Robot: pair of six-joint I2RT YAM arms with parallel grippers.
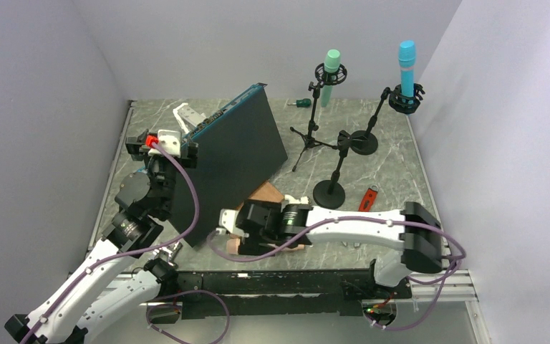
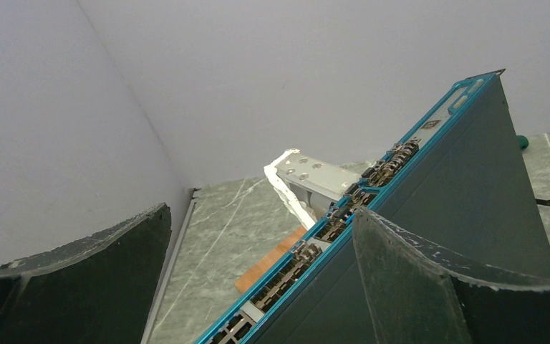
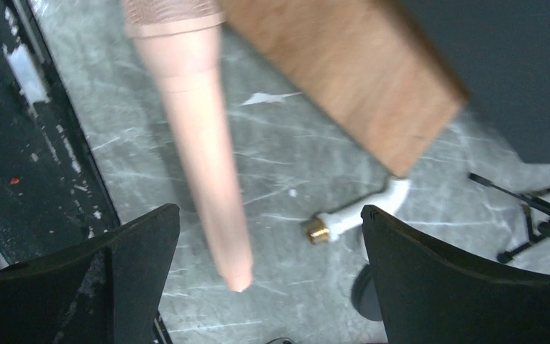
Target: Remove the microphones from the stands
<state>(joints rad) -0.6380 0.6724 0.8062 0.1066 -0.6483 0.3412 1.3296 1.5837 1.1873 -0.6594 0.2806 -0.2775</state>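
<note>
Hovering above a pink microphone (image 3: 208, 165), the right claw (image 3: 265, 215) gapes.

A lab test cell: plain grey walls (image 1: 186, 43) box in a marble-patterned table (image 1: 394, 179) with bolted arms.

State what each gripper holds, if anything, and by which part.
Nothing is held. The left gripper and right gripper are both open. The pink microphone lies on the table below the right jaws, touching neither.

Matt dark panel (image 1: 236, 161), smooth wooden board (image 3: 344, 72), veined marble-look tabletop (image 1: 394, 172).
</note>
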